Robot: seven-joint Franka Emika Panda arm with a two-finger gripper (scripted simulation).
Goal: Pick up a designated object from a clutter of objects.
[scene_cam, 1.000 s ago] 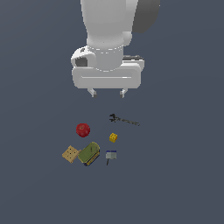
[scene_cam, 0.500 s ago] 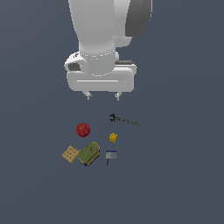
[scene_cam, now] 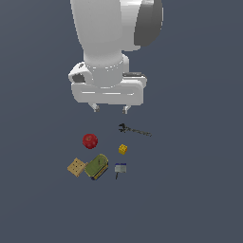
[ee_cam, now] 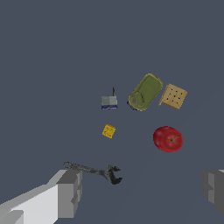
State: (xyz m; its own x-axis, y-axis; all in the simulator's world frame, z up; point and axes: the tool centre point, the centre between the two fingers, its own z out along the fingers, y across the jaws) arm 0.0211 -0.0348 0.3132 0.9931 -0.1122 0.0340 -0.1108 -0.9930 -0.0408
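The designated object, an olive-green can [scene_cam: 97, 166] [ee_cam: 145, 92], lies on its side on the dark floor among the clutter of objects. A tan square cracker [scene_cam: 76, 166] [ee_cam: 173, 96] lies right beside it, on the exterior view's left. A red apple [scene_cam: 89, 140] [ee_cam: 168, 138] rests just behind them. My gripper [scene_cam: 110, 109] [ee_cam: 142, 192] hangs open well above the clutter and holds nothing. Its two grey fingertips [ee_cam: 70, 192] stand wide apart.
A yellow cube [scene_cam: 123, 149] [ee_cam: 109, 131], a small grey hammer [scene_cam: 120, 168] [ee_cam: 109, 101] and a dark thin wrench [scene_cam: 134, 129] [ee_cam: 92, 170] lie to the exterior view's right of the can. The wrench is closest to my gripper.
The arm has shifted toward the exterior view's left and slightly down. The objects on the floor have not moved.
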